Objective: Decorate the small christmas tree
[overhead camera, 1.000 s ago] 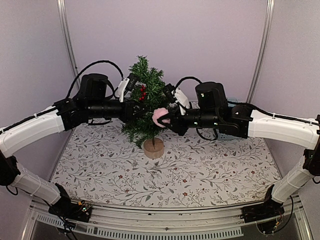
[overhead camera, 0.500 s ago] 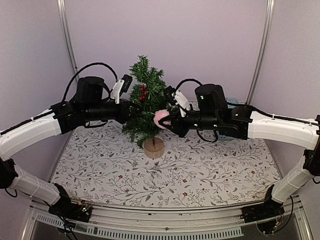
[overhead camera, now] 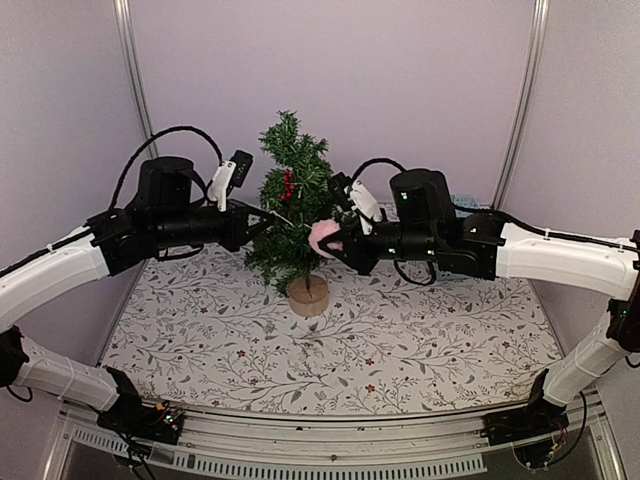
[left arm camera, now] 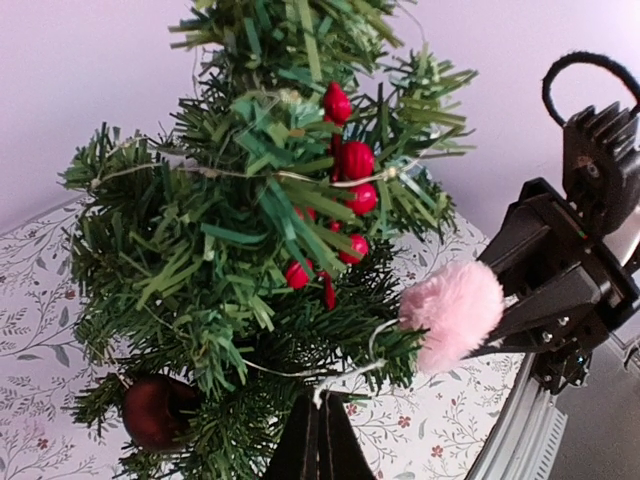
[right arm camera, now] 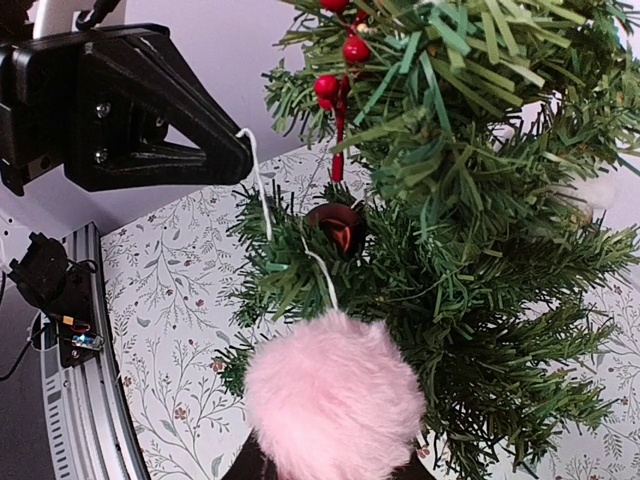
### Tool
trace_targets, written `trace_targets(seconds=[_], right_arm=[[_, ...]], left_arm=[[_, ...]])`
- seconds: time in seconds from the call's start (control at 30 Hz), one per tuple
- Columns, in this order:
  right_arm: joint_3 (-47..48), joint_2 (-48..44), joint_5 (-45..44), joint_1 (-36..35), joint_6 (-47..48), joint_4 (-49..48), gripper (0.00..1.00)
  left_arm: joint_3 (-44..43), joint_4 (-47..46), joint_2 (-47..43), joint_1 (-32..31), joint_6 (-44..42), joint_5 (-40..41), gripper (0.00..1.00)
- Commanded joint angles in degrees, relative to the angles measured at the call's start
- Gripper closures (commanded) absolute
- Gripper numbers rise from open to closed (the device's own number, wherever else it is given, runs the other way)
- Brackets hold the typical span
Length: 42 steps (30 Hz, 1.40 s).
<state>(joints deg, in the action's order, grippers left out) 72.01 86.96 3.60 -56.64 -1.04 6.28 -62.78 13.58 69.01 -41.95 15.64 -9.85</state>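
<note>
Left gripper [left arm camera: 318, 442] is fully closed, pinching the end of a thin white string [right arm camera: 262, 200]; the right gripper [overhead camera: 338, 241] is partly closed around the pink pom-pom [right arm camera: 335, 400] that the string comes from; so one ornament is shared between two arms.

Small tree [overhead camera: 292, 195] stands upright on its wooden stump [overhead camera: 308, 297] at the back middle of the flowered table [overhead camera: 200, 330]; its trunk axis is vertical and the branches stick out roughly level.

Relation that matters: the tree sits between the two grippers; the left fingertips are at the tree's left edge at mid height, and the pom-pom is pressed against the tree's right front at about the same height; the string runs between them across the near face of the foliage, slack rather than taut. My read – the loop has to drop over a branch tip just behind it, so the move goes into the tree, away from the arm bases.

Both arms are about equally close to the tree; the left one controls the loop, so it looks like the one to steer.

Already on the tree: red berries [left arm camera: 350, 165] near the top and a dark red bauble [left arm camera: 150, 410] low on its left – worth keeping the string off both.

Can't tell whether the string has caught on any needles yet.
</note>
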Motion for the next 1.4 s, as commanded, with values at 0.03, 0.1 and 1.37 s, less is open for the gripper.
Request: trace_targets(seconds=[0.03,0.1,1.37], right_arm=[[-0.2,-1.0,-1.36,-0.39,0.42,0.58,1.0],[-0.12,-1.0,-1.52,-0.33,0.42,0.58,1.0],[-2.0,-1.18,-0.72,-0.38,0.41,-2.27,1.0]], left_arm=[[1.74,3.07,-2.2,0.73,-2.53,0.39,1.0],[2.25,4.06,-2.9,0.73,-2.77,1.08,1.0],[-13.75,11.12,11.69,-11.4,-2.92,-0.65,1.0]])
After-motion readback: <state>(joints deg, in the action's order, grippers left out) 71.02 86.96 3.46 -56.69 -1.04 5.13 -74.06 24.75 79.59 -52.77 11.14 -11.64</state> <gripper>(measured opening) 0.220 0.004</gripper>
